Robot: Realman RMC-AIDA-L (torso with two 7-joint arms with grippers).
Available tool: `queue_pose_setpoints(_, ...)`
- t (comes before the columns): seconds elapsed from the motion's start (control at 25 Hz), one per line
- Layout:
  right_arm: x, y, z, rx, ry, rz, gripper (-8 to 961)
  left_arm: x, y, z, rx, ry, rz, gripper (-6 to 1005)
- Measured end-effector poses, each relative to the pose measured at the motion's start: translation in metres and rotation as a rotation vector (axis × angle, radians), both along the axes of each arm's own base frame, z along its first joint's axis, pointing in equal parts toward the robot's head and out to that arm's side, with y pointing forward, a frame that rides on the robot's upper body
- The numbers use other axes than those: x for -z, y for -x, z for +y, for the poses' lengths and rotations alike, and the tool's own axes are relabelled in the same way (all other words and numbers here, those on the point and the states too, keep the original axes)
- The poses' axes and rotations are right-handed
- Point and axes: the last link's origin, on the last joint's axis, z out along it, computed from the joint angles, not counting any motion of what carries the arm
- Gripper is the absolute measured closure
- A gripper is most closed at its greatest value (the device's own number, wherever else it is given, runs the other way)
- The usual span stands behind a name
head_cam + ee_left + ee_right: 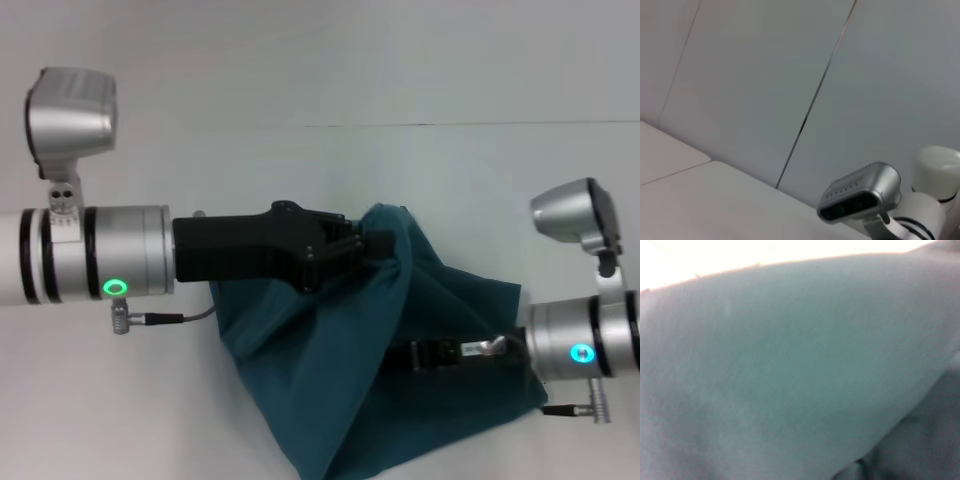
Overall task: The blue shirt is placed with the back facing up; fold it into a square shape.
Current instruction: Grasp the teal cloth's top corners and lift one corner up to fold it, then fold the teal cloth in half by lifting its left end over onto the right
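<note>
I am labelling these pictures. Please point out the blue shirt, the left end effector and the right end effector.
blue shirt (330,400): head view, on the draped lower fabric.
left end effector (375,245): head view, at the fingertips pinching the raised shirt edge.
right end effector (415,356): head view, at its black tip against the shirt.

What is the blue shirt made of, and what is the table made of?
The blue shirt looks like soft matte woven or knit cloth, probably cotton: it drapes and creases where the left gripper pinches it. The table looks like smooth, pale, hard board, maybe laminate; its exact material is unclear.
</note>
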Motion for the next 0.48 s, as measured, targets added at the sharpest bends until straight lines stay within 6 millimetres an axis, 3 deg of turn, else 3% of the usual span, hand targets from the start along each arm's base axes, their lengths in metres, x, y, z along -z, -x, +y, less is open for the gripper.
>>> queue_pose_setpoints(0.48,-0.046,-0.026,-0.004,0.093,-0.121,-0.042,923,0.022,0.007,0.003,-0.021,-0.027,0.021,882)
